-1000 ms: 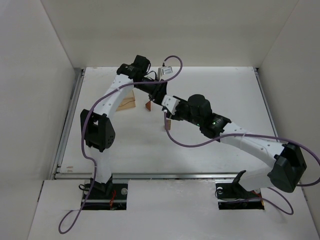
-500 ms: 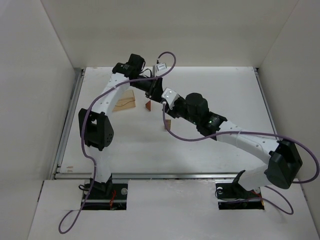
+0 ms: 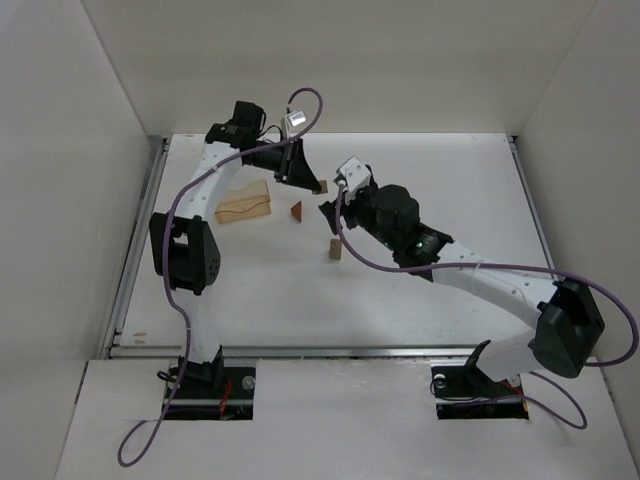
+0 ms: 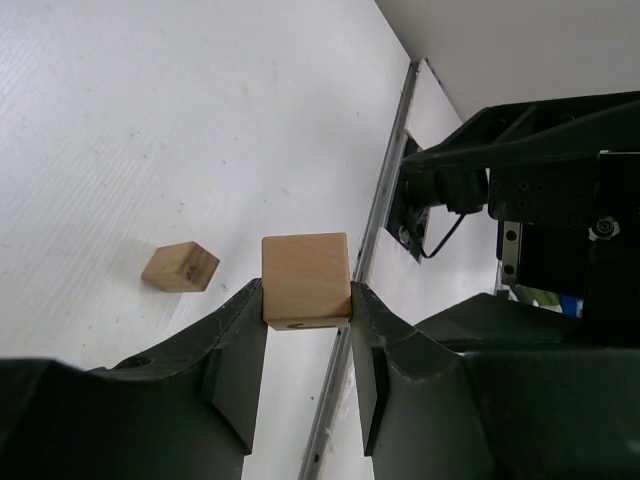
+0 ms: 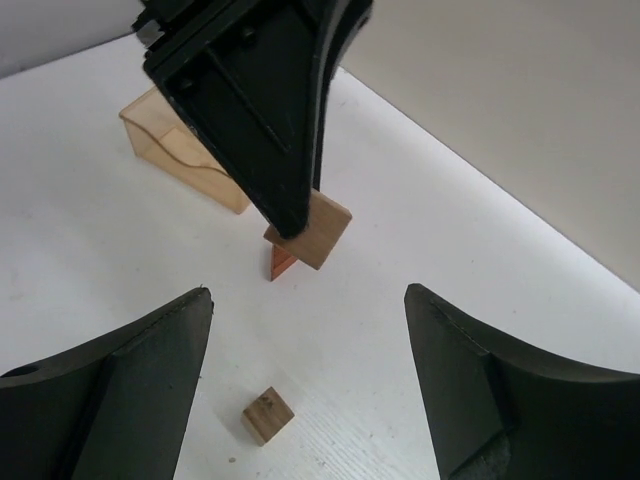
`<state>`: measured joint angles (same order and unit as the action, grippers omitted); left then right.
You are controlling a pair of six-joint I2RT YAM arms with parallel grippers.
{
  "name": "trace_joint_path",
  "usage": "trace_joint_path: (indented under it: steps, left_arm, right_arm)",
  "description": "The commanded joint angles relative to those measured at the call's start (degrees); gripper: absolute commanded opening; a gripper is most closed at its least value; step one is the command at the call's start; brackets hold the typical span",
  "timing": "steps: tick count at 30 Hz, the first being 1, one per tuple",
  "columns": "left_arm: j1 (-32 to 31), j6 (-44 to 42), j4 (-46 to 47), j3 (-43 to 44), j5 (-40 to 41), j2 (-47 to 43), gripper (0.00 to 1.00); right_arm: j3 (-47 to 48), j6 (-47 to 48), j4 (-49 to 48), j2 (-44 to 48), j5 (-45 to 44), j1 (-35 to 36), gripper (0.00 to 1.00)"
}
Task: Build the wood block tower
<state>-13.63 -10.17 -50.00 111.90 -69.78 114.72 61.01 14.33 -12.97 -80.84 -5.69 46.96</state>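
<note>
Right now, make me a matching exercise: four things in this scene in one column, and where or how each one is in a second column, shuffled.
Column one:
1. tan cube
2. triangular piece
3. small block
4. right gripper

Column two:
A. open, holding nothing
B. lying on the table, reddish-brown
C. clamped in the left gripper
D. lying on the table, tan

Pairs: 1-C, 2-B, 3-D, 4-A
</note>
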Motion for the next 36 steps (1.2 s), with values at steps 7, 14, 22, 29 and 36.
trace_joint_path:
  steps: [7, 14, 22, 29, 36]
  left_arm:
    - [1.6, 30.4, 38.3, -12.3, 9.3, -9.8, 0.00]
    - [1.6, 54.4, 61.4, -23.1, 9.9, -12.5, 0.00]
    - [1.1, 81.0, 82.2, -31.6, 7.3, -11.8, 0.00]
    - [-0.1, 80.4, 80.5, -31.0, 7.3, -11.8, 0.00]
    - [-0.6, 80.4, 80.5, -32.2, 7.3, -11.8, 0.00]
  right_arm:
    - [-9.1, -23.0, -21.0, 6.0, -0.8, -4.1, 0.86]
    - [-11.8, -24.7, -30.7, 4.6, 2.2, -7.2, 0.87]
    - [-11.9, -25.4, -33.8, 0.9, 7.0, -7.8, 0.87]
    - [-8.9, -25.4, -32.7, -3.9, 5.0, -8.4, 0.87]
    - [-7.5, -25.4, -34.9, -5.6, 3.2, -8.4, 0.86]
